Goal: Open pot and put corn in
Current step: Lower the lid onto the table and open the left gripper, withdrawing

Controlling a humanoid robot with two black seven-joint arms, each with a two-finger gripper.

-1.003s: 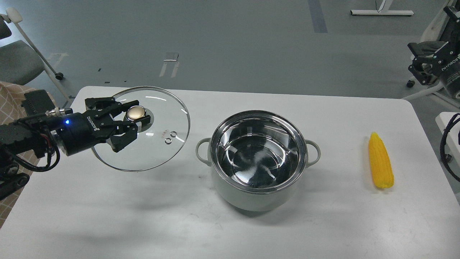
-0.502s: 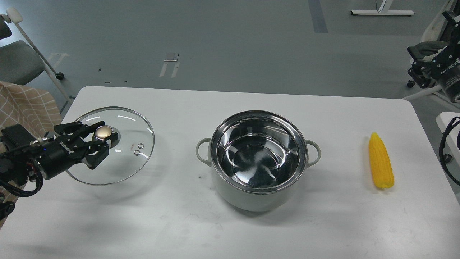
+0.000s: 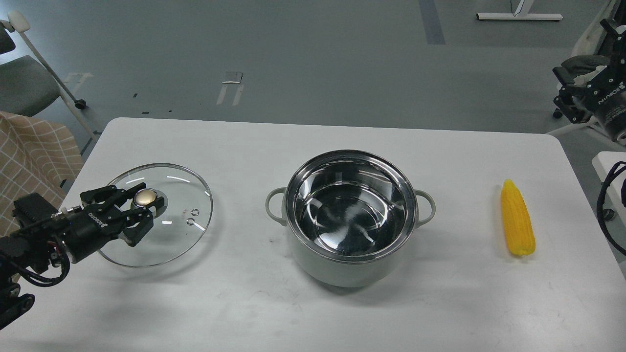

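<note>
white table (image 3: 313, 303) on grey floor (image 3: 313, 58), chair (image 3: 24, 88) at left

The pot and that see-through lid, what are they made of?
The pot looks like metal: its inside is shiny and mirror-like, with a matte pale grey-green coat outside. The lid seems to be clear glass, since the table shows through it.

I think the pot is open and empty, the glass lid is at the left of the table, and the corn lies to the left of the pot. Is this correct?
One thing is wrong: the corn lies to the right of the pot, not to the left, as the head view shows. The rest holds: the pot is open and empty, and the glass lid is at the left of the table.
</note>
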